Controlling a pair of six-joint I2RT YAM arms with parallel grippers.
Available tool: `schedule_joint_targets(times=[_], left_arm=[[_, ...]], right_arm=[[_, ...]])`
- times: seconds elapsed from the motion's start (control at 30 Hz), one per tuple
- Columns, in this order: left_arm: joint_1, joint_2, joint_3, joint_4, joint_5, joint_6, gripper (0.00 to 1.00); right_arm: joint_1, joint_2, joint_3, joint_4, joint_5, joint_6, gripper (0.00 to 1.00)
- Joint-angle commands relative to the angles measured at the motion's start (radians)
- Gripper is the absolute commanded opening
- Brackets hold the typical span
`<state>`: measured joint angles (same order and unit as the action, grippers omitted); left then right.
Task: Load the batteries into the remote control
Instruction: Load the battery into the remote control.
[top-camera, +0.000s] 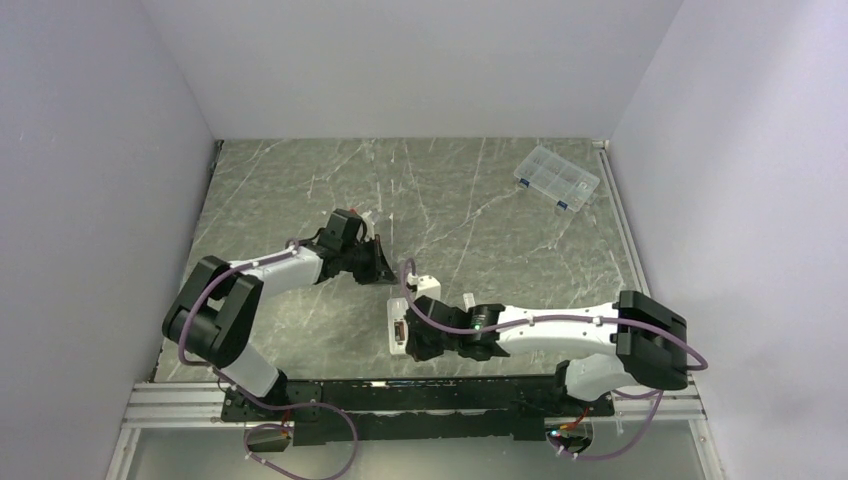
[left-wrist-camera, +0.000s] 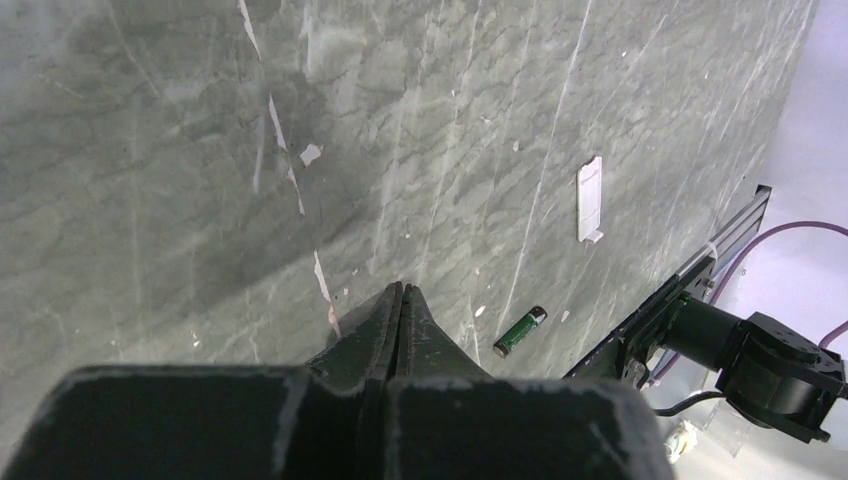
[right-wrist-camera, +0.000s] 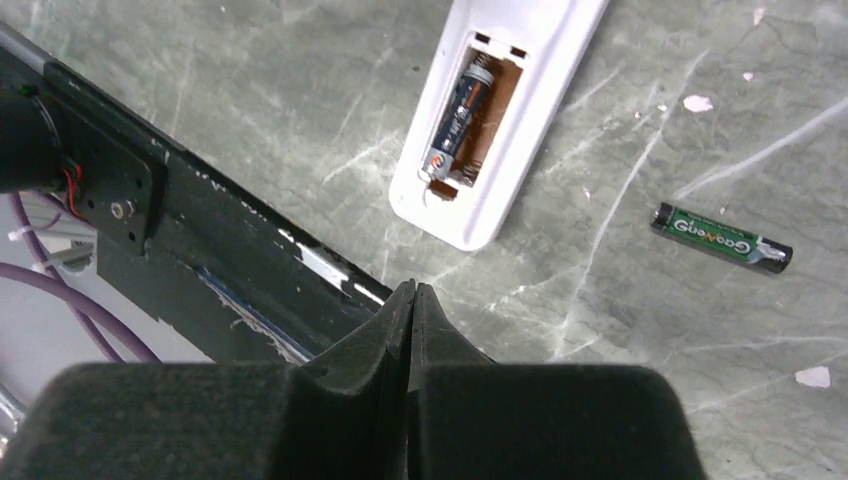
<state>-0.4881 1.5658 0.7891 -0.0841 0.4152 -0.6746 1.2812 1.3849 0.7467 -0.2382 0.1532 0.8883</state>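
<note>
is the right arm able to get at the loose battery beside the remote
Probably yes: the loose battery lies bare, apart from the remote, nothing over it, but the right gripper is shut.

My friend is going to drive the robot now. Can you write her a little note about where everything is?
Grippers: left gripper shut, empty; right gripper shut, empty, near the remote control.
The remote lies with its compartment open; first battery sits inside.
The second battery lies loose on the table beside it.
A white sliver, maybe the lid, lies apart.
Left to do: load the second battery.
</note>
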Motion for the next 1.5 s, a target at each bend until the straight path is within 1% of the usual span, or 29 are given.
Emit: schedule_joint_targets(times=[0.0,0.07,0.27,0.73,1.03,1.47], left_arm=[[-0.001,0.033,0.003,0.076,0.049,0.001,0.00],[0.000,0.046,-0.004,0.112,0.058,0.001,0.00],[-0.001,0.066,-0.026,0.140,0.079,0.010,0.00],[-0.001,0.089,-0.080,0.188,0.109,0.013,0.00],[0.000,0.099,-0.089,0.200,0.119,0.020,0.00],[-0.001,0.084,-0.097,0.175,0.107,0.043,0.00]], right_arm=[[0.006,0.037,0.077,-0.029,0.057,0.022,0.03],[0.006,0.061,0.102,-0.043,0.061,0.029,0.03],[0.006,0.106,0.161,-0.091,0.089,0.041,0.04],[0.006,0.182,0.239,-0.154,0.105,0.054,0.05],[0.004,0.241,0.291,-0.194,0.112,0.067,0.06],[-0.001,0.263,0.325,-0.242,0.143,0.090,0.14]])
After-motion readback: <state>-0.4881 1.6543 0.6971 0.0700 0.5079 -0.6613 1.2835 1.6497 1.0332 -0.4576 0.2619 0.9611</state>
